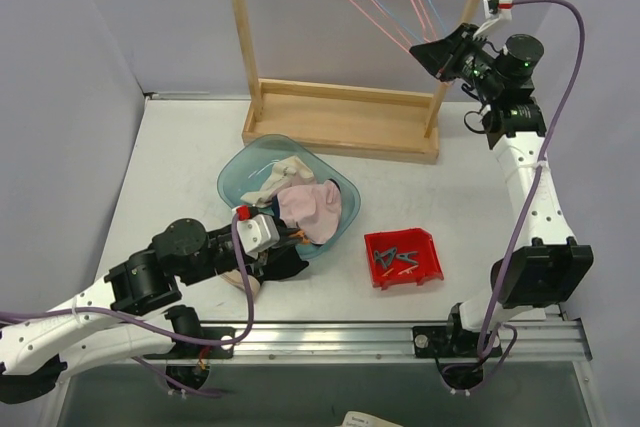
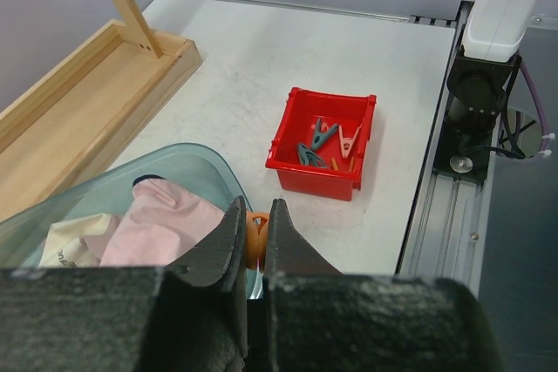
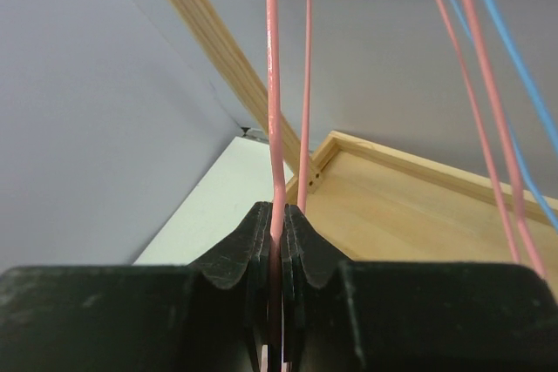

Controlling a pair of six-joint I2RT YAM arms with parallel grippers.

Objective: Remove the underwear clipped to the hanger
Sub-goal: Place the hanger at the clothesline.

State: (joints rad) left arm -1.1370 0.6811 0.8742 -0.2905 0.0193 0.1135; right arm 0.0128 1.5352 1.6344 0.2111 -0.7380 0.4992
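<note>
Toward the bench's near edge, left fingers (image 2: pixel 227 246) clenched a small orange clip (image 2: pixel 255 231) at the rim of a translucent teal basin (image 1: pixel 250 157), over limp black underwear (image 1: pixel 285 265); soft pink underwear (image 1: pixel 310 207) lay bunched inside. Beside it sat a red plastic tray (image 2: pixel 314 182). Farther back, right fingers (image 3: pixel 253 250) clamped a thin pink wire hanger (image 3: pixel 273 84).

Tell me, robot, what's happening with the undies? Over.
Left fingers shut on orange clothespin by the bowl. Right fingers shut on bare pink hanger. Pink underwear in bowl. Nothing in the way.
</note>
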